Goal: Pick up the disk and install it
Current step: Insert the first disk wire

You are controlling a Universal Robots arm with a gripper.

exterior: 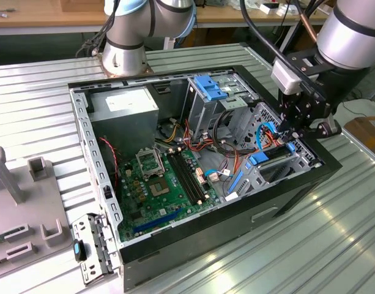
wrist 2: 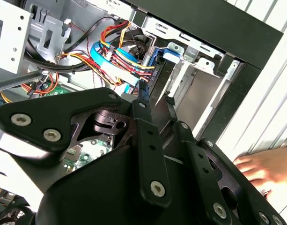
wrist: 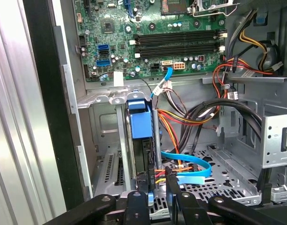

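The gripper point(exterior: 289, 130) hangs over the corner of the open computer case point(exterior: 175, 254) toward the exterior view's right, its black fingers point(wrist: 142, 185) pointing down into the drive bay. In the first wrist view the two fingertips stand slightly apart with a narrow gap between them, just beside the near edge of the disk point(wrist: 139, 140), and whether they touch it cannot be told. The disk stands on edge in its blue carrier, slotted into the metal bay point(wrist: 108, 154) next to the case wall, with orange, yellow and red wires point(wrist: 180, 123) and a flat blue cable point(wrist: 187, 169) lying just beside it. In the exterior view the blue carrier point(exterior: 260, 158) shows below the gripper, seated in the bay. The green motherboard point(exterior: 159, 184) covers the case floor, with the grey power-supply box point(exterior: 125, 105) in the far corner and a blue latch point(exterior: 210, 87) atop the drive cage. The case sits on a ribbed metal tabletop point(exterior: 334, 239). In the second wrist view a person's hand point(wrist 2: 269, 171) rests on that tabletop outside the case.
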